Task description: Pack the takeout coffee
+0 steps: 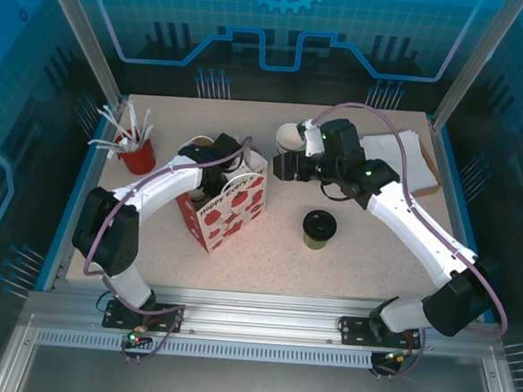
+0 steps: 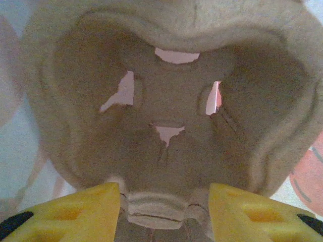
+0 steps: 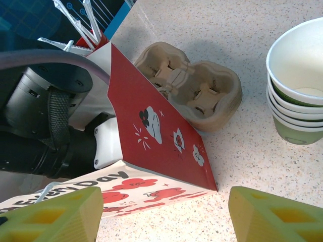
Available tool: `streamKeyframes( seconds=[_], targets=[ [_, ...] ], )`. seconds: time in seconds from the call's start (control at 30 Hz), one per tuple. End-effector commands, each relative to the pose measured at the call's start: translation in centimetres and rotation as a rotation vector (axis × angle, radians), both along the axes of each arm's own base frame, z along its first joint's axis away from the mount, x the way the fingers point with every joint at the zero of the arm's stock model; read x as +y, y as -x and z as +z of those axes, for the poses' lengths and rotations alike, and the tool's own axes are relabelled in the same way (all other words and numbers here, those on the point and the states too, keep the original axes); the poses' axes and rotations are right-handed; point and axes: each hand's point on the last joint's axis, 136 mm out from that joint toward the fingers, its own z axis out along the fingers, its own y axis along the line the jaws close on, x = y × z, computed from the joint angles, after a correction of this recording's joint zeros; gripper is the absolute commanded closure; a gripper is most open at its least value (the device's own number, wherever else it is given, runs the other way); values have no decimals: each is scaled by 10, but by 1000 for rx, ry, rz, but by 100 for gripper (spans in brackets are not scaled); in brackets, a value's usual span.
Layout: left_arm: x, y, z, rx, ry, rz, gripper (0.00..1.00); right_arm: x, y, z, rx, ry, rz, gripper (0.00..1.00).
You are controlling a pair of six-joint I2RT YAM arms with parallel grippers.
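The takeout coffee (image 1: 318, 229), a green cup with a black lid, stands alone on the table right of the red-and-white paper bag (image 1: 223, 202). My left gripper (image 2: 164, 201) is down inside the bag's mouth, over a brown pulp cup carrier (image 2: 171, 101). Its yellow fingers (image 2: 75, 212) stand apart on either side of the carrier's centre tab, with a gap on the right side. My right gripper (image 1: 280, 166) hovers open just off the bag's far right corner (image 3: 151, 131), with bare table between its fingers (image 3: 262, 217).
A stack of lidless cups (image 3: 298, 96) stands behind the right gripper. A second pulp carrier (image 3: 192, 85) lies on the table behind the bag. A red cup of straws (image 1: 139, 156) stands far left, napkins (image 1: 408, 157) far right.
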Motion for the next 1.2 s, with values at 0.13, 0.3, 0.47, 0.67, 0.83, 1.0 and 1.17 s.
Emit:
streamKeyframes(
  seconds=[0.13, 0.3, 0.47, 0.67, 0.83, 1.0, 1.17],
  targets=[
    [1, 1, -26, 31, -25, 31, 47, -1, -4, 0, -8, -7, 3, 32],
    [-2, 0, -38, 35, -19, 40, 45, 0, -4, -2, -2, -7, 6, 32],
    [-3, 1, -51, 47, -23, 46, 43, 1, -5, -4, 4, -5, 8, 32],
    [-1, 0, -63, 35, -27, 66, 39, 0, -5, -9, 11, 1, 7, 31],
    [-2, -1, -75, 34, -18, 91, 37, 2, -5, -12, 19, 1, 11, 31],
    [1, 0, -86, 40, -27, 106, 35, 2, -5, -14, 21, 2, 12, 31],
    [-1, -2, -76, 29, -11, 121, 33, 2, -4, -15, 25, 4, 13, 31]
  ],
)
